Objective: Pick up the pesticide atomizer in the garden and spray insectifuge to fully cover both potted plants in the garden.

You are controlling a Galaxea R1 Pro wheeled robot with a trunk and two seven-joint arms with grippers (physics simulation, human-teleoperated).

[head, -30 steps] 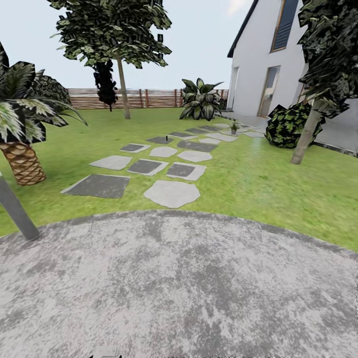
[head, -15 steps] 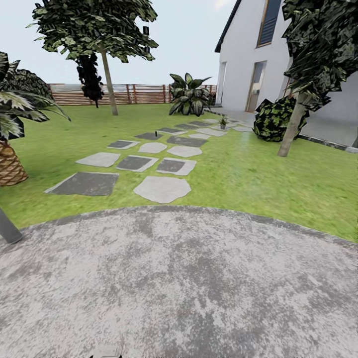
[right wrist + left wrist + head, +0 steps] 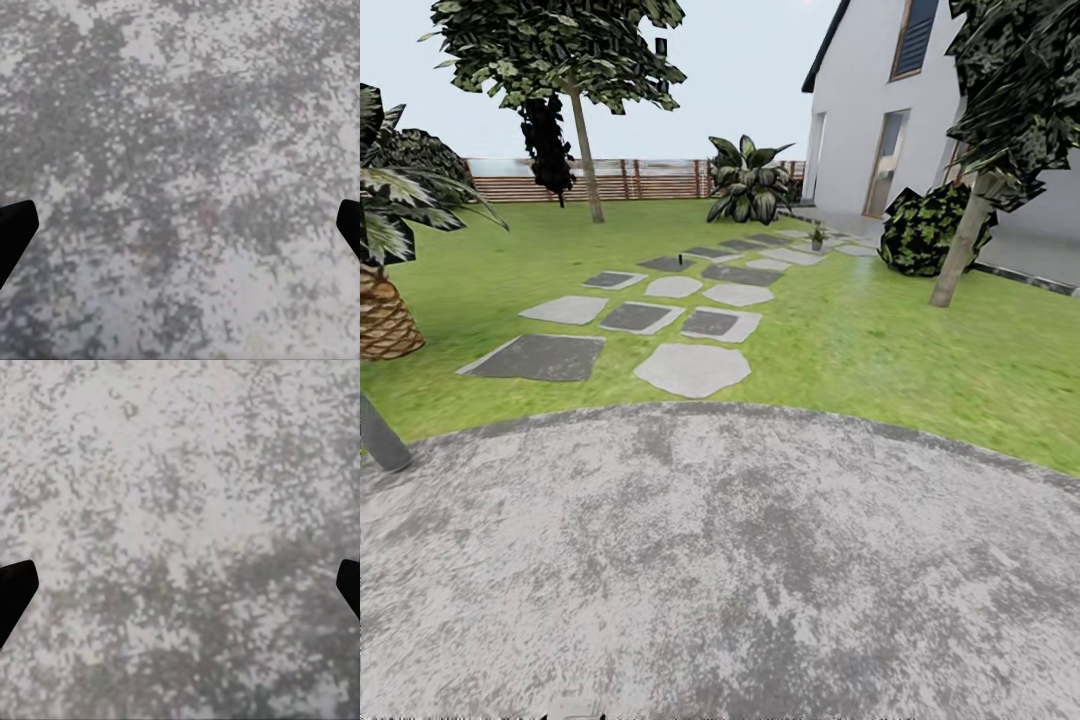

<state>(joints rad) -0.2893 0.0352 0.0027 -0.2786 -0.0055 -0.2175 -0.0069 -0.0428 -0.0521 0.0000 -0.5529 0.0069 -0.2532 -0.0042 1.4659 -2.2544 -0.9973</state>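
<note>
Far up the stepping-stone path, a tiny dark upright shape that may be the pesticide atomizer stands by a dark stone; it is too small to be sure. One small potted plant sits on the stones near the house. The other potted plant is out of view. In the left wrist view, my left gripper is open, its dark fingertips wide apart over the grey paving. The right wrist view has my right gripper open in the same way, with nothing between its fingers.
I stand on the round grey patio. A grey lamp post leans at its left edge, beside a palm. Lawn and stepping stones lie ahead. A tree trunk, a dark bush and the white house are at the right.
The whole head view has shifted, so the camera has moved: first turning right, then slightly back left. Nothing in the garden has moved on its own.
</note>
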